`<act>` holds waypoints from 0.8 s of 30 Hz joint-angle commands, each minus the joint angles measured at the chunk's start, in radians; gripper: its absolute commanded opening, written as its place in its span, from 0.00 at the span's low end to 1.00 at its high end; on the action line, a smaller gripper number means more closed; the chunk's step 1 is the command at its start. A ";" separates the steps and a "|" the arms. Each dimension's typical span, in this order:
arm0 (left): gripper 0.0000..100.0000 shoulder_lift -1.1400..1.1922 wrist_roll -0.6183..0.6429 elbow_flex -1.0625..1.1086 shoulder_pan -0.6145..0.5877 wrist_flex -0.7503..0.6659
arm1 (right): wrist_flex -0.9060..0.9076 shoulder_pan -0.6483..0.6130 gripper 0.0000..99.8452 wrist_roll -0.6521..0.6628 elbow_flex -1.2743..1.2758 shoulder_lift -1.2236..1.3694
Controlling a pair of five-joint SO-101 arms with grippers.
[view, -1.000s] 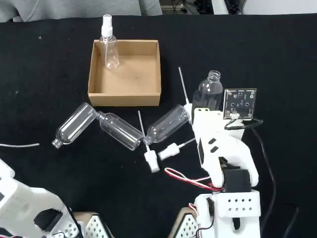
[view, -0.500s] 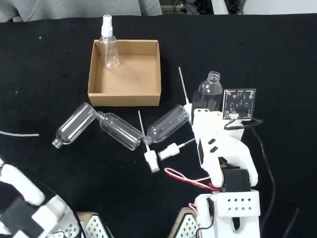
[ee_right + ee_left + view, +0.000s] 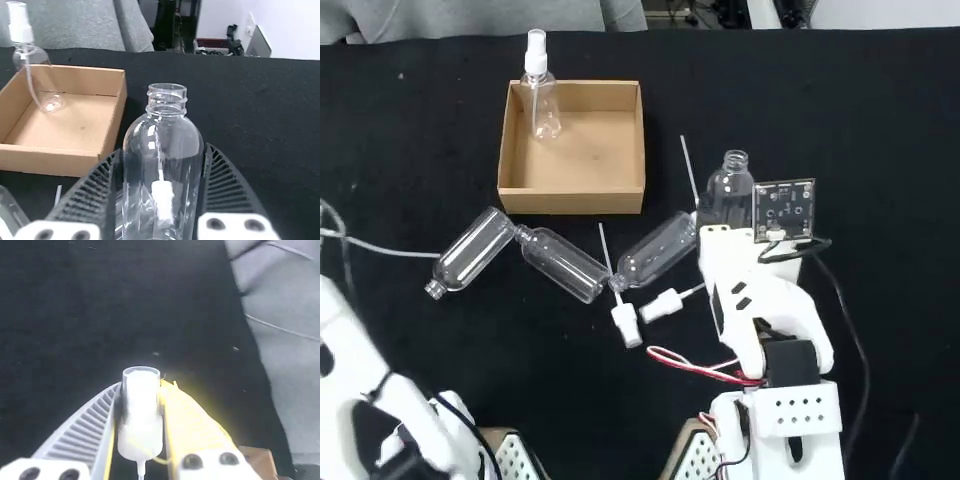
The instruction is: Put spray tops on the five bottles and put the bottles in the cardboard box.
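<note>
Open bottle (image 3: 728,185) is held upright right of centre, pinched by right end effector (image 3: 162,154); spray top (image 3: 140,415) is clamped in left end effector (image 3: 141,390). It's best centred over the neck before lowering, tbh.

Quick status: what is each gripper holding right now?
Left gripper: closed on a spray top.
Right gripper: closed on an upright bottle with no top.

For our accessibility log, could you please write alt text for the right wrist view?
The right gripper holds an upright clear bottle with an open neck between its fingers. Behind it on the black table sits a cardboard box with one spray-topped bottle standing inside.
</note>
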 commanded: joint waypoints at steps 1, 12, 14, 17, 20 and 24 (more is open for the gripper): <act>0.03 -0.103 0.015 0.073 0.065 -0.117 | -0.029 -0.035 0.12 0.014 0.002 -0.019; 0.03 -0.298 0.152 0.236 0.165 -0.244 | -0.032 -0.089 0.12 0.014 0.021 -0.019; 0.03 -0.318 0.180 0.236 0.183 -0.244 | -0.032 -0.089 0.12 0.014 0.022 -0.019; 0.03 -0.339 0.210 0.236 0.219 -0.250 | -0.032 -0.089 0.12 0.014 0.022 -0.019; 0.03 -0.358 0.239 0.229 0.266 -0.250 | -0.032 -0.089 0.12 0.014 0.022 -0.019; 0.03 -0.393 0.316 0.228 0.311 -0.250 | -0.031 -0.089 0.12 0.014 0.022 -0.019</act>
